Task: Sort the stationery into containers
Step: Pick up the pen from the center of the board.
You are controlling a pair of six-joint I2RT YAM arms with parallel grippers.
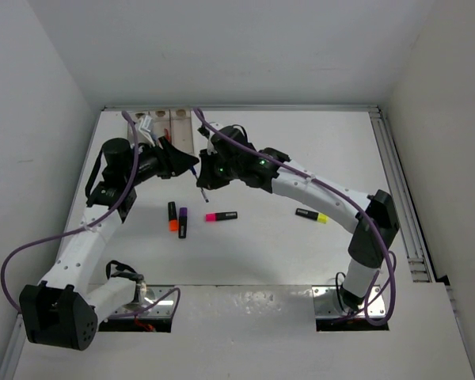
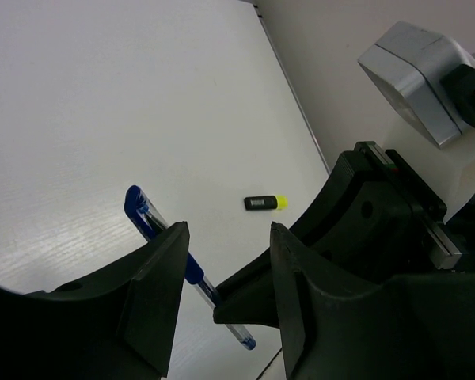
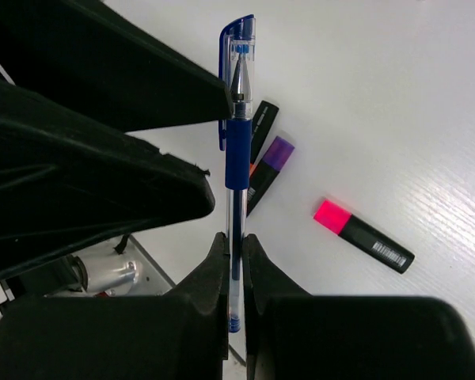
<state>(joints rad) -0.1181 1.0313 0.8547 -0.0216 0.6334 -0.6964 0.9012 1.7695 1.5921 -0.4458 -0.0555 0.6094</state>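
Note:
My right gripper [image 3: 235,241] is shut on the clear lower barrel of a thin blue pen [image 3: 237,150] and holds it above the table. The left gripper [image 2: 226,229] stands open at the same blue pen [image 2: 146,218], which runs crosswise just beyond its fingertips. Both grippers meet near the tan tray [image 1: 174,127] at the back left. On the table lie an orange-capped highlighter [image 1: 172,217], a purple-capped one [image 1: 183,222], a pink-capped one [image 1: 221,216] and a yellow-capped one [image 1: 311,215].
The left gripper's black fingers [image 3: 103,71] fill the upper left of the right wrist view. A metal rail [image 1: 396,174] runs along the table's right edge. White walls close in the back and both sides.

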